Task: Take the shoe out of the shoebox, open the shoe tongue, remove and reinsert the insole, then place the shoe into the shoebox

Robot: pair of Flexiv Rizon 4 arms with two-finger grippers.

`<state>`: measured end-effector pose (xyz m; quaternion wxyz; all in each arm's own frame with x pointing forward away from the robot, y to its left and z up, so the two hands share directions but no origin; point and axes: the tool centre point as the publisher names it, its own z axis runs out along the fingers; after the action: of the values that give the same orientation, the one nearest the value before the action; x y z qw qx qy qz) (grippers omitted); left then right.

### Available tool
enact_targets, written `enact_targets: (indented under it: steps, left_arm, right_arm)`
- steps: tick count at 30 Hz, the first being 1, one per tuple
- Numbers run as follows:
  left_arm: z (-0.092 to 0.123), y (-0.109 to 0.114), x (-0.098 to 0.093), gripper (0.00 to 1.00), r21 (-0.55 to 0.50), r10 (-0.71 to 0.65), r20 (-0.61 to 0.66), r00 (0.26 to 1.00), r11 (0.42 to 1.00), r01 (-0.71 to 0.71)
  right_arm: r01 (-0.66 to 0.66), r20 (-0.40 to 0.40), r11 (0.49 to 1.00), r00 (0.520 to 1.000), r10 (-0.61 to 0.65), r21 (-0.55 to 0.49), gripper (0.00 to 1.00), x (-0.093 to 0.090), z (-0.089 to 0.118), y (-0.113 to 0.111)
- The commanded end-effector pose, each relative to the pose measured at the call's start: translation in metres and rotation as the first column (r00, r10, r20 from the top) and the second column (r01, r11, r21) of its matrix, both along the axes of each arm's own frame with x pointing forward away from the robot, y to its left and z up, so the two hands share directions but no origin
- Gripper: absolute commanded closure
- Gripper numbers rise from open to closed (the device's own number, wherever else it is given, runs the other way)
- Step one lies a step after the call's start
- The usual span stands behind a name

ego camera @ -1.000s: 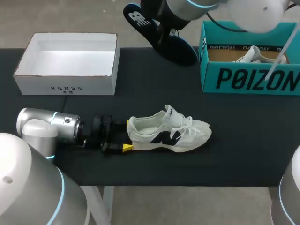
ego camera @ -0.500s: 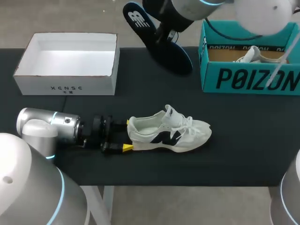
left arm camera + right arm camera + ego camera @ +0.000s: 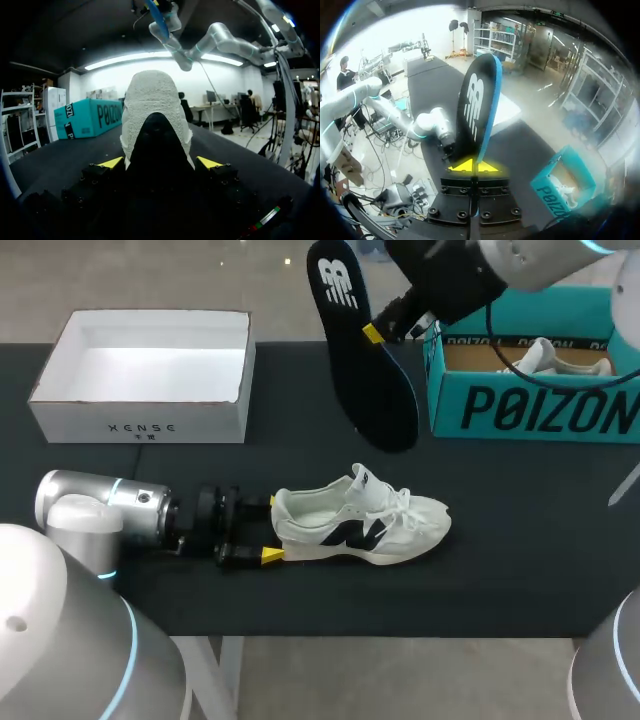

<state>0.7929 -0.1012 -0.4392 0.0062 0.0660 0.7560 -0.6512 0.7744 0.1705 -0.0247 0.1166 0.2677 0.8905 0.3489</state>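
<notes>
Right gripper [image 3: 374,333] is up in the air over the far side of the table [image 3: 500,570]. Its two yellow tips are pinching the dark insole [image 3: 365,370] near the middle of one long edge, so the insole hangs down close to the teal box [image 3: 530,410]. My left gripper [image 3: 272,530] is low on the table, with one finger on each side of the heel of the white shoe [image 3: 360,525]. In the left wrist view both yellow tips look like they press on the heel, so I think it is holding the shoe in place. The shoe sits on its sole in the middle of the table, well apart from both boxes. So the shoe is out of its box, its tongue [image 3: 362,483] stands up, and the insole is out. I think about half the job is done. What is left is to slide the insole back inside the shoe and then put the shoe in its box. The teal box has another shoe [image 3: 540,355] in it, and there is a white box [image 3: 140,425] too, so I cannot tell which one this shoe goes in.
</notes>
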Motion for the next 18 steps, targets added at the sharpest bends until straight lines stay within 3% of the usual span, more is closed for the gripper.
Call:
enact_targets:
  steps: [1,7,18]
  left_arm:
    - [-0.004,-0.001,0.0,1.0,0.002,0.0,0.0,1.0,1.0,0.0]
    - [-0.004,-0.001,0.0,1.0,0.002,0.0,0.0,1.0,1.0,0.0]
    - [-0.004,-0.001,0.0,1.0,0.002,0.0,0.0,1.0,1.0,0.0]
  right_arm:
    - [-0.028,0.047,0.995,0.999,0.024,0.092,1.0,-0.012,0.01,-0.012]
    - [-0.125,0.026,0.978,0.992,0.122,0.168,1.0,-0.02,0.027,-0.011]
    - [-0.163,-0.018,0.977,0.986,0.167,0.138,1.0,-0.04,0.052,-0.005]
